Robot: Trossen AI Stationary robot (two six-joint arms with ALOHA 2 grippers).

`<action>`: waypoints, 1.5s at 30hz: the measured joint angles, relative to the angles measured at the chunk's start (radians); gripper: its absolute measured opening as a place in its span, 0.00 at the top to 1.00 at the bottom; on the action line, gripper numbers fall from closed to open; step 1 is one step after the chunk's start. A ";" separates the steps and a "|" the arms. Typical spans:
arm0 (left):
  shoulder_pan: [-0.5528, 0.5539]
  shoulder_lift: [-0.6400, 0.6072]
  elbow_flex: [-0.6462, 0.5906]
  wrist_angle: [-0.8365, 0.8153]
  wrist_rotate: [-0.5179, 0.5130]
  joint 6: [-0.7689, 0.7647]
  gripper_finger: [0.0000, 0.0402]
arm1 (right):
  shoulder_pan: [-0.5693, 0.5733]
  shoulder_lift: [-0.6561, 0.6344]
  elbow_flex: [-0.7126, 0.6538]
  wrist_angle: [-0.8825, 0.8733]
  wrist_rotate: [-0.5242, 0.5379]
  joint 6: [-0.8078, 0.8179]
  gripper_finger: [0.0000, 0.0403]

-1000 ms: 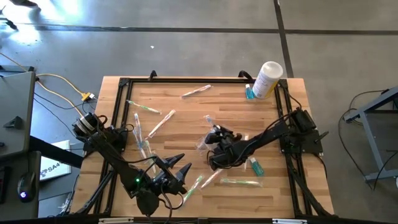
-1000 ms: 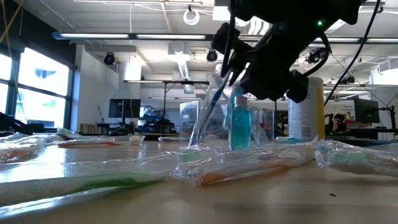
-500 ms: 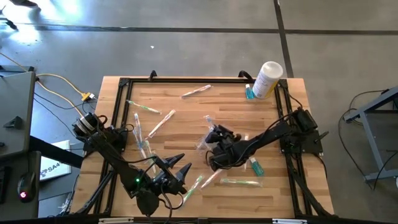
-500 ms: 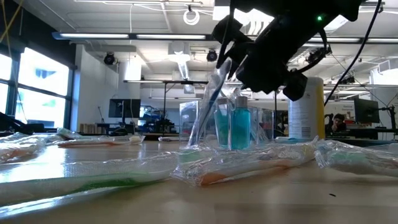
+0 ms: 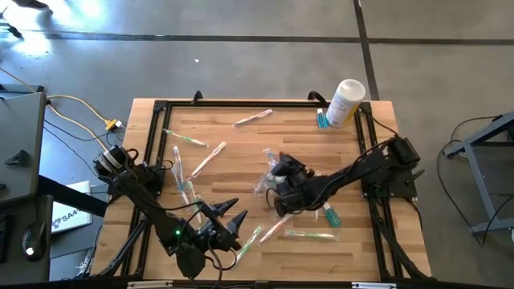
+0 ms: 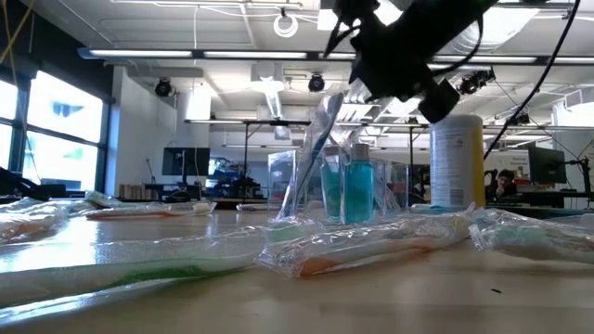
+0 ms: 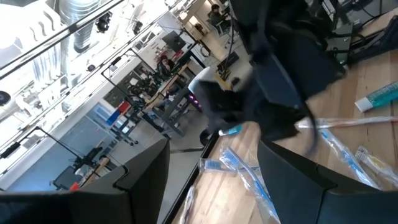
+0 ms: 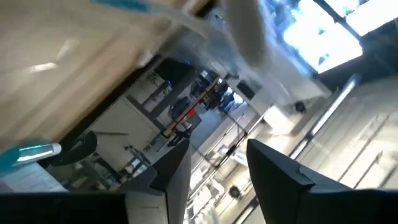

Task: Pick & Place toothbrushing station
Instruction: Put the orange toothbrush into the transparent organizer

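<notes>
Right fingers (image 5: pixel 277 170) mid-table over clear holder (image 5: pixel 265 181) | left fingers (image 5: pixel 229 217) near front edge

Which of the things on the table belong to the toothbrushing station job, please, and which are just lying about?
Part of the job:
- wrapped toothbrushes scattered over the table
- teal tubes, some upright
- clear plastic holder under the right gripper
- left gripper, waiting at the near edge

Just lying about:
- white canister at the far right corner
- yellow cable off the table
</notes>
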 joint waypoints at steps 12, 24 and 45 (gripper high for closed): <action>0.000 0.000 0.000 0.000 0.000 -0.012 0.41 | -0.092 -0.218 0.000 -0.090 0.089 0.411 0.63; 0.000 -0.001 0.000 -0.001 0.000 -0.052 0.41 | -0.089 -0.498 0.000 -0.262 -0.081 1.053 0.63; 0.000 -0.001 0.000 -0.127 0.383 -0.103 0.41 | -0.056 -0.642 -0.012 -0.671 -0.831 1.879 0.63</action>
